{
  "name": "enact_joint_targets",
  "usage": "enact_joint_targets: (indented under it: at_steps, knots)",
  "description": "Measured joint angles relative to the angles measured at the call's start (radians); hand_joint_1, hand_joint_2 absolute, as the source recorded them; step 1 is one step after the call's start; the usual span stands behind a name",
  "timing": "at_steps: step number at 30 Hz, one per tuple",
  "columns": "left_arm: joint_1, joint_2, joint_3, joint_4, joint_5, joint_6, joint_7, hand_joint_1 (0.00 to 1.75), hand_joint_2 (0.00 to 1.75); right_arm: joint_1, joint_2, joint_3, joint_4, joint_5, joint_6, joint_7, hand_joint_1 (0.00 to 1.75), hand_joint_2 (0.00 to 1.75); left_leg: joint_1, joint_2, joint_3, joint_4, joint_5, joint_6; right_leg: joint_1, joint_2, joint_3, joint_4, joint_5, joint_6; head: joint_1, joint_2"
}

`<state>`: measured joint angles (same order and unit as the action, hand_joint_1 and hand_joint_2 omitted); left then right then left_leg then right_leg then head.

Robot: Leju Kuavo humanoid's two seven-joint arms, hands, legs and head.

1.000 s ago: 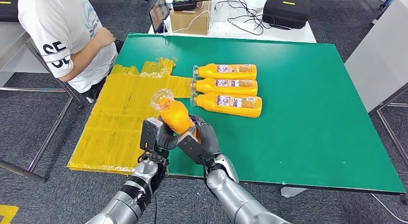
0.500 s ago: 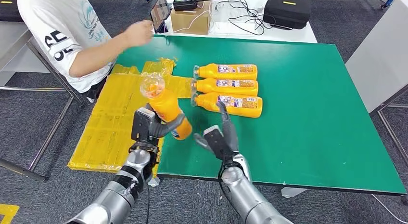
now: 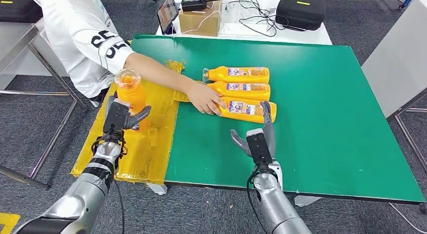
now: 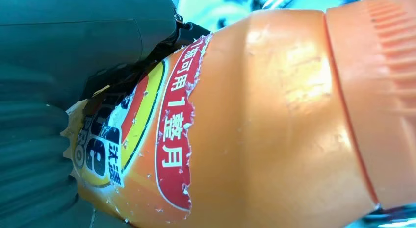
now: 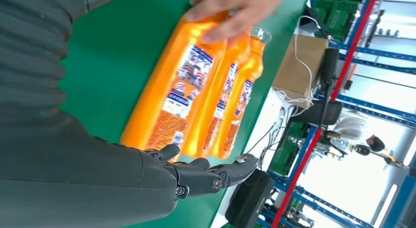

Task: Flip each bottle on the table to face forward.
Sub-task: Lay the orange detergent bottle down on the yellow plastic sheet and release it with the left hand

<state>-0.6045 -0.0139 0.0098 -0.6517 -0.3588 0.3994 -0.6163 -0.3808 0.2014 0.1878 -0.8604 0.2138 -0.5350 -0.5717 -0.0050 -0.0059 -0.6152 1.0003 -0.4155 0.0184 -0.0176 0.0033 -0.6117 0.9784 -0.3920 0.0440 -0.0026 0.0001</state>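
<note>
I see the left hand point(image 3: 120, 118) gripping one orange bottle point(image 3: 130, 94) upright over the yellow sheet point(image 3: 136, 143); a loose grip may drop it. The right hand point(image 3: 260, 138), fingers spread and empty, nears the three bottles point(image 3: 241, 90) where a person's hand point(image 3: 205, 99) rests: collision risk.

Bright, even overhead light in the head view; soft, short shadows on the table point(image 3: 327, 118), slight bending at the edges. Left wrist view close, softly blurred, glare on the bottle point(image 4: 274, 115). Right wrist view overexposed toward the background.
</note>
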Motion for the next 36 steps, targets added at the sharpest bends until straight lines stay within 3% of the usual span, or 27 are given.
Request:
enact_joint_targets:
  at_steps: [4, 9, 14, 22, 28, 36]
  knots:
    - [-0.055, 0.059, -0.053, 0.088, -0.171, 0.054, 0.041, 1.75, 1.75, -0.001, -0.003, -0.007, -0.001, -0.011, 0.003, -0.013, 0.0, 1.75, 0.0, 0.001, 0.001, 0.0, 0.0, 0.0, 0.0, 0.0, 0.0, 0.001, 0.0, 0.0, 0.0, 0.0]
    - [-0.078, 0.091, -0.083, 0.136, -0.192, 0.064, 0.052, 1.75, 1.75, -0.003, -0.003, -0.012, -0.001, -0.014, 0.005, -0.017, 0.0, 1.75, 0.0, 0.001, 0.0, 0.0, 0.0, 0.0, 0.0, 0.0, 0.0, 0.001, 0.0, 0.0, 0.0, 0.0]
    - [-0.089, 0.13, -0.147, 0.177, -0.395, 0.083, 0.122, 1.75, 1.75, -0.004, -0.005, -0.013, -0.001, -0.027, 0.019, -0.025, 0.0, 1.75, 0.0, 0.001, 0.0, 0.0, 0.0, 0.0, 0.0, 0.0, 0.0, 0.0, 0.0, 0.0, 0.0, 0.0]
    - [-0.144, 0.234, -0.357, 0.252, -0.72, -0.105, 0.135, 1.75, 1.75, -0.004, -0.02, -0.013, -0.009, -0.05, 0.072, -0.04, 0.0, 1.75, 0.0, 0.001, 0.0, 0.0, 0.001, 0.0, 0.0, 0.0, 0.0, 0.001, 0.0, 0.0, 0.0, 0.0]
    - [-0.205, 0.247, -0.517, 0.299, -0.845, -0.247, 0.181, 1.75, 1.75, -0.015, -0.018, 0.0, -0.008, -0.038, 0.101, -0.041, 0.0, 1.75, 0.0, 0.001, 0.001, 0.0, 0.001, 0.0, 0.0, 0.0, 0.0, 0.001, 0.0, 0.0, 0.0, 0.0]
    - [-0.238, 0.247, -0.599, 0.326, -0.857, -0.268, 0.195, 1.75, 1.75, -0.022, -0.016, 0.01, -0.006, -0.036, 0.104, -0.041, 0.0, 1.75, 0.0, 0.001, 0.001, 0.0, 0.001, 0.0, 0.0, 0.0, 0.0, 0.001, 0.0, 0.0, 0.0, 0.0]
